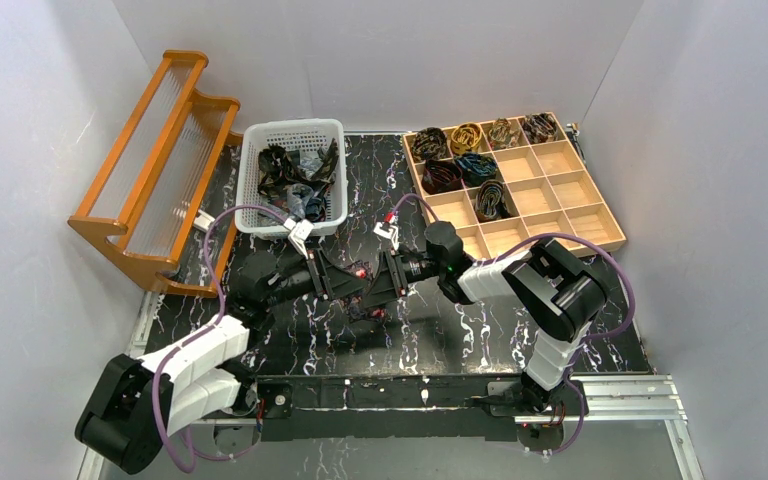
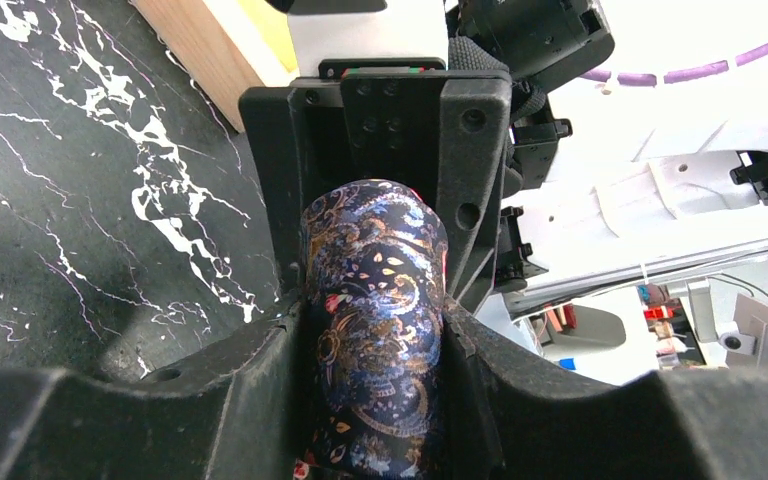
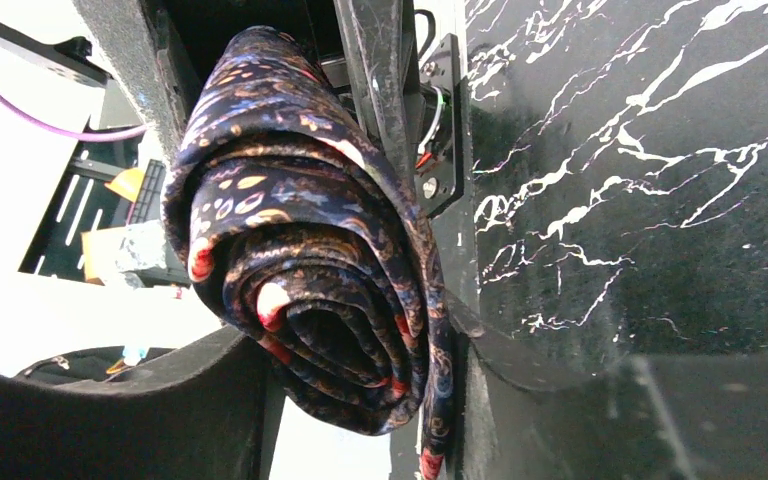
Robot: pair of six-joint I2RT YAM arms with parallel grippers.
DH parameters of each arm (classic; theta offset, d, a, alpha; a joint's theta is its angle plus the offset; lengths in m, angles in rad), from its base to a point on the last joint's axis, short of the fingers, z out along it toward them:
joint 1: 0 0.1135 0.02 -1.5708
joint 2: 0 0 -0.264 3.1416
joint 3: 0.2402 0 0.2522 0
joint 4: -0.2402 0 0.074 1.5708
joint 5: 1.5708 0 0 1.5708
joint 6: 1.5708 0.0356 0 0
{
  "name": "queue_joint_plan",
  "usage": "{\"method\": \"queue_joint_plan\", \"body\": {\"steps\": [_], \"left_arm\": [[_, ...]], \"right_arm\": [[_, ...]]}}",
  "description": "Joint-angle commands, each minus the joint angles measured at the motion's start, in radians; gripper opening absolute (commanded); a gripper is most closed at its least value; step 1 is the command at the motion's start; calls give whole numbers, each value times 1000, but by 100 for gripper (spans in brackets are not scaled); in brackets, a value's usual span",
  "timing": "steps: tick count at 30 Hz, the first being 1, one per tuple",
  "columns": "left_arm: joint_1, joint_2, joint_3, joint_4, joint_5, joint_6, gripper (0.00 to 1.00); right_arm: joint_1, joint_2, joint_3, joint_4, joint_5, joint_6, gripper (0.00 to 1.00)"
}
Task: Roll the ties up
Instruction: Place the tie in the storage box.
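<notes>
While both arms are meeting low over the middle of the table, a rolled tie, dark blue with gold paisley and red flecks, is sitting between them.

- Left gripper: pinching the roll across its sides, jaws at a middling width, fabric filling the whole gap.
- Right gripper: facing it from the right, fingers lying against both flanks of the coil. It looks to be clamping too; how firmly, I cannot tell.
- Why the double hold: probably a handover. Two grips are keeping the spiral from springing open, and the right arm is standing nearer the tray.
- Tie against the fingers: the spiral end is showing to the right wrist camera, layers tight, and a short tail is drooping beside one finger. The roll's curved back is showing to the left wrist camera.
- The roll is being held clear of the table.
- Elsewhere: loose ties are lying in the basket at the far left, and coiled ties are filling the tray's far compartments.
</notes>
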Motion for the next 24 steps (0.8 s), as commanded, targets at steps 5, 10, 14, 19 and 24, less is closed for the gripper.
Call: {"method": "queue_joint_plan", "body": {"steps": [5,10,14,19,24], "left_arm": [[-1,-53,10,47,-39,34,47],[-1,-64,7,47,-37,33,62],[0,-86,29,-67,-88,69,85],[0,-165,114,-422,-264,188,98],[0,-270,167,-662,-503,210,98]], "right_arm": [[13,-14,1,81,-7,56,41],[14,-42,-12,46,17,48,33],[13,-84,-14,-86,53,-25,28],[10,-167,-26,-289,122,-139,23],[-39,-255,11,-627,255,-262,16]]}}
